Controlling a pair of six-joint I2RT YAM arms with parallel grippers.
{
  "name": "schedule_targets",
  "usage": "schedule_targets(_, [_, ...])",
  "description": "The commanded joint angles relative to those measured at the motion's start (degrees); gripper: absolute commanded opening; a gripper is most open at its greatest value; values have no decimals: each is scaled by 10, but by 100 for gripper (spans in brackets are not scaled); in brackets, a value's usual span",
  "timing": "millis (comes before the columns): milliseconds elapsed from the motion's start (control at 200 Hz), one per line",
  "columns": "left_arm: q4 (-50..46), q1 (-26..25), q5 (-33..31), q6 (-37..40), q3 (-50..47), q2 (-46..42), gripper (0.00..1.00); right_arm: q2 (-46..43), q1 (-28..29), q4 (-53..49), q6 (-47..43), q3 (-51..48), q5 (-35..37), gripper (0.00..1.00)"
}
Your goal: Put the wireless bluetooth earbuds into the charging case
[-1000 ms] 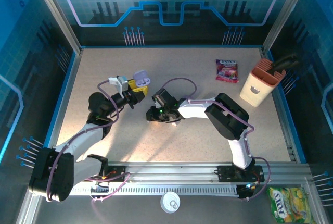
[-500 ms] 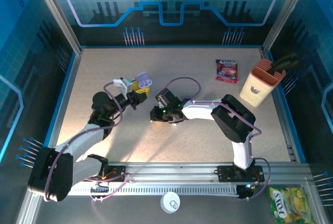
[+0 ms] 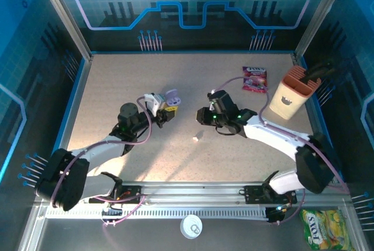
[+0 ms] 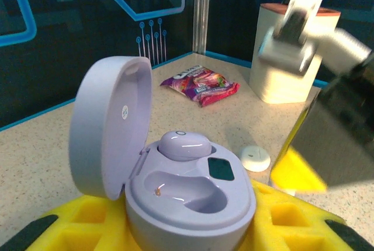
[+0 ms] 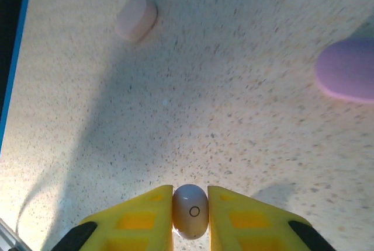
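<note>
- A pale earbud is pinched between the yellow fingers of the right gripper, right at their tips. It touches both, and a small ring mark on it is turned toward the wrist camera.
- The right fingers are drawn in almost fully, with only the width of the pale earbud left between them. The earbud is held clear above the table.
- A small pale round piece is seen lying on the table, well ahead of the right fingers and off to their left.
- The charging case, lilac in colour, is clamped at its base between the yellow fingers of the left gripper and is touched by both.
- The left fingers are partly closed, set to the width of the case.
- The lid is stood open and upright, above the left-hand finger.
- A lilac earbud is seated in the pocket farther from the left fingers. The near pocket is seen as a bare hollow.
- From overhead, the two sets of fingers are seen pointed toward each other, near but apart.
</note>
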Motion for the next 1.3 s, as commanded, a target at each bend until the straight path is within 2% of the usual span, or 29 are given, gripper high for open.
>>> schedule_targets(0, [37,-16,-8,30,13,14,37,-58,-9,-78,-43,12,44,19])
schedule_targets(260, [63,-58,-19,65,19,58,36,-106,11,-155,-95,97,69,19])
schedule_targets(580, [75,-98,-29,77,46,95,36,-47,64,-167,-125,183,81,18])
schedule_targets(1296, [81,-110,-29,72,60,102,36,34,75,-133,-127,211,34,19])
